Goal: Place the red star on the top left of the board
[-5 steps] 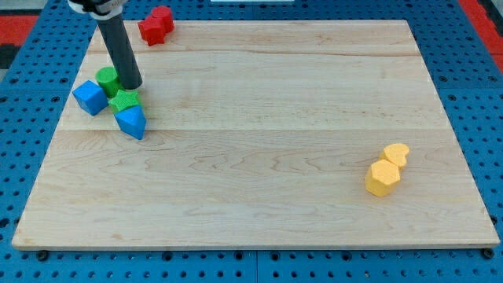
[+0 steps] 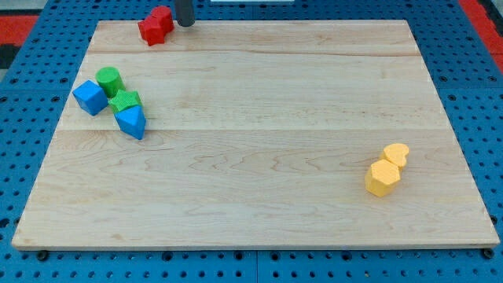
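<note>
Where the pale wooden board point(image 2: 259, 141) meets its far edge, towards the left, my tip point(image 2: 185, 24) stands just beside the red star-shaped block point(image 2: 156, 24), on that block's right side; whether the two actually touch cannot be told. Only the short lower end of the dark rod shows, the rest being cut off by the top of the view. The rod has no jaws, so it has hold of nothing. The red star sits at the far left part of the board, right at the far edge and somewhat in from the left corner.

Nearer and further left lies a tight cluster of four blocks. The green cylinder-shaped block point(image 2: 109, 80) is the farthest of them, with the blue cube-shaped block point(image 2: 90, 97) just beside it on the left. The green star-shaped block point(image 2: 124, 101) lies against the cylinder's near side, and the blue wedge-like block point(image 2: 131, 122) sits touching it, nearer still.

Well apart from all these, at the right side of the board, two yellow blocks press together: a yellow hexagonal block point(image 2: 382, 178) on the near side and a yellow rounded block point(image 2: 397, 153), its shape unclear, just behind it.

The board rests on a blue perforated table top point(image 2: 16, 141).
</note>
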Available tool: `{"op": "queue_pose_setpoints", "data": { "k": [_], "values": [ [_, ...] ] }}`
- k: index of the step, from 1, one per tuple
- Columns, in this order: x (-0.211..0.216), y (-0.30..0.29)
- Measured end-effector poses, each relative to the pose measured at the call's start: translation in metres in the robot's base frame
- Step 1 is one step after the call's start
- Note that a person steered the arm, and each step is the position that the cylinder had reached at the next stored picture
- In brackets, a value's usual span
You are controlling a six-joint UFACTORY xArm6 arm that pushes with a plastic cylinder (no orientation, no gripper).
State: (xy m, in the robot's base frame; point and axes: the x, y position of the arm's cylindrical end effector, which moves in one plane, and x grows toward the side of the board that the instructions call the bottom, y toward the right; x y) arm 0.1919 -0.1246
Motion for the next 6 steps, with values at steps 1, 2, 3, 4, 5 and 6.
{"op": "queue_pose_setpoints", "data": {
  "k": [1, 2, 3, 4, 5, 6],
  "values": [
    [0.007, -0.019],
    [0.017, -0.036],
    [0.034, -0.043],
    [0.049, -0.051],
    [0.034, -0.049],
    [0.031, -0.079]
  ]
}}
